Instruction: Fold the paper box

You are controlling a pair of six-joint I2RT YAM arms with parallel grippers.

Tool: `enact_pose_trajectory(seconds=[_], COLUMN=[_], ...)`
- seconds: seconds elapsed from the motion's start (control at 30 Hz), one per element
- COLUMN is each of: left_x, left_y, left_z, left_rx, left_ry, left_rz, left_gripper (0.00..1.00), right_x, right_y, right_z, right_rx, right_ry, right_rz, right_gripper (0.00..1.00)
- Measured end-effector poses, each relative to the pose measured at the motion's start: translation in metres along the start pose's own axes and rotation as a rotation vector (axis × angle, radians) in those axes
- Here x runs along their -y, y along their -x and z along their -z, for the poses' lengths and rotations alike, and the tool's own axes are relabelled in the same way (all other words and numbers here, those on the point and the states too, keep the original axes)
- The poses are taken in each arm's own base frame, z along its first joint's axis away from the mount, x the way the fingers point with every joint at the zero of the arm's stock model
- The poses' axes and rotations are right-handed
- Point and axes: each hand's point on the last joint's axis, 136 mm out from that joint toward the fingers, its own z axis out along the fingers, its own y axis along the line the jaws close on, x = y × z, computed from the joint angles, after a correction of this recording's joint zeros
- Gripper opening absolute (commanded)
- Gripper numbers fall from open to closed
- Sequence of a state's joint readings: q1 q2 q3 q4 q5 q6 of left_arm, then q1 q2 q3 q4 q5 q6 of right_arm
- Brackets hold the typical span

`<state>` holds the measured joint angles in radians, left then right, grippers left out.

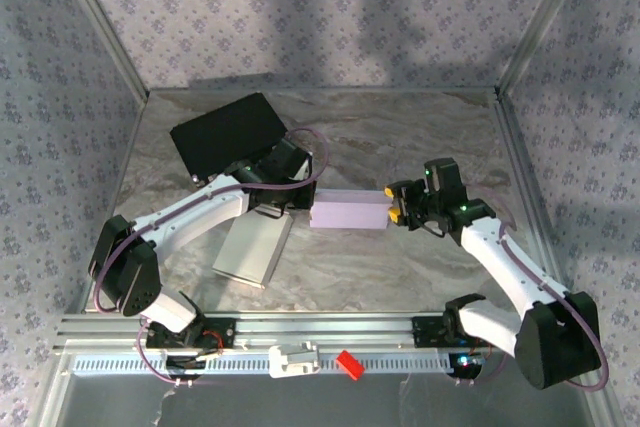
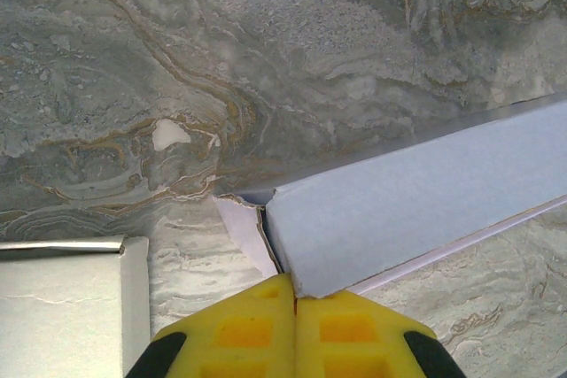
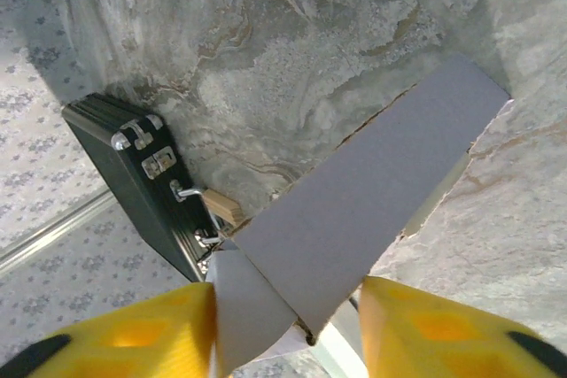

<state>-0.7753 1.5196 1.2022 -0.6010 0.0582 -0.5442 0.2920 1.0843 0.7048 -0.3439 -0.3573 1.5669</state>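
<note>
- The paper box (image 1: 348,212) lies near the middle of the table (image 1: 420,137), directly between the two grippers.
- The left gripper (image 1: 290,199) is at the box's left end. In the left wrist view its yellow fingers (image 2: 239,334) are pressed together, and a corner of the box (image 2: 399,210) goes into the seam between them, so it pinches the box there.
- The right gripper (image 1: 397,204) is at the box's right end. In the right wrist view its fingers (image 3: 133,334) stand apart with the box end (image 3: 354,219) between them; I cannot tell if they press it.
- The long axis of the box runs left to right across the table, from one gripper to the other.
- A black case (image 1: 225,132) lies behind the left gripper.
</note>
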Motion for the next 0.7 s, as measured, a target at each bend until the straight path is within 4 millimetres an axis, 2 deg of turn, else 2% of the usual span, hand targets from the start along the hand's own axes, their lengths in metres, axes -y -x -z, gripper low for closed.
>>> enact_pose_trajectory(seconds=[0.17, 0.33, 0.53, 0.7], left_x=[0.000, -0.003, -0.001, -0.003], left_y=[0.000, -0.008, -0.021, -0.010], left_z=[0.000, 0.003, 0.015, 0.030], left_rx=[-0.002, -0.030, -0.062, -0.035], left_ry=[-0.002, 0.007, -0.052, -0.136], left_rz=[0.012, 0.050, 0.145, 0.287], left_gripper=[0.15, 0.33, 0.37, 0.41], right_x=[0.001, 0.001, 0.002, 0.003], right_y=[0.000, 0.002, 0.003, 0.004], right_z=[-0.001, -0.002, -0.003, -0.005], right_rx=[-0.003, 0.001, 0.001, 0.001], right_ry=[-0.002, -0.006, -0.011, -0.019], right_rz=[0.014, 0.043, 0.077, 0.088], right_gripper=[0.43, 0.40, 0.38, 0.36])
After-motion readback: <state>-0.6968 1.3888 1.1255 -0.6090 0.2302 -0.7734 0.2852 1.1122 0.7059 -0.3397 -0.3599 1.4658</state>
